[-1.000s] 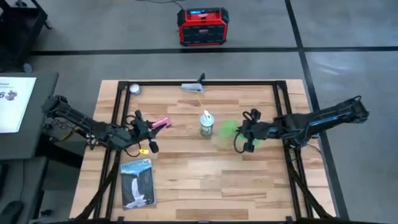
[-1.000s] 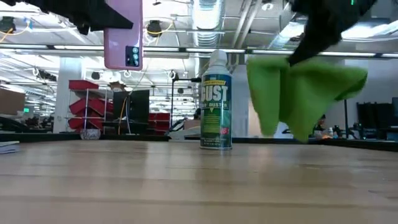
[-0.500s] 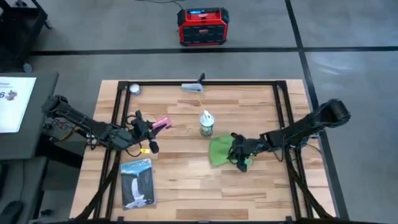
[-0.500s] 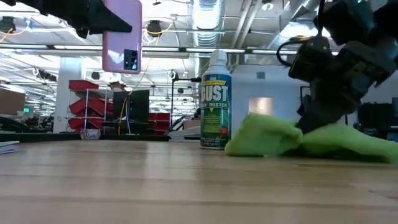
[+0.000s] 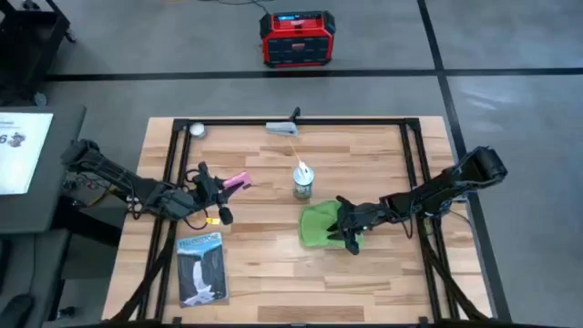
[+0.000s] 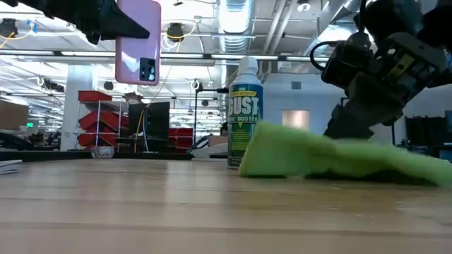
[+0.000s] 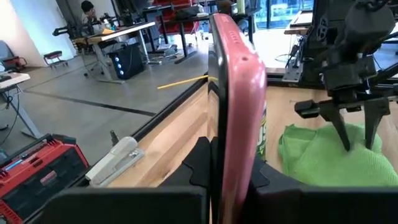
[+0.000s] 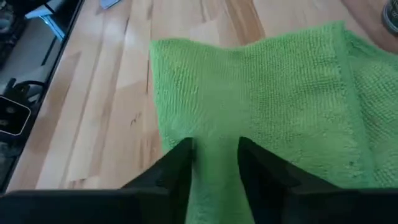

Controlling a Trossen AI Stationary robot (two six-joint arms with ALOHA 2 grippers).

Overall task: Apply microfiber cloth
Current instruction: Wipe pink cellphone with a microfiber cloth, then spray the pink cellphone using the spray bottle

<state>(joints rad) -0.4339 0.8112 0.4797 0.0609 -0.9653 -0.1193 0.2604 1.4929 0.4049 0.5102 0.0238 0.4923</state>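
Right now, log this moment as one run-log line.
left gripper: shut on pink phone, held aloft | right gripper: jaws open over microfiber cloth | cloth: flat on table beside duster can

Both arms reach inward, the right low over the table, the left well above it.
The left gripper (image 5: 221,185) is clamped closed; the right gripper (image 5: 347,230) points down, fingers (image 8: 180,163) slightly parted.

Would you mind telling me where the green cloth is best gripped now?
Pinch the raised fold of the microfiber cloth on the side nearest the right end effector, coming from above. The rest lies flat on the table, leaving little to pinch.
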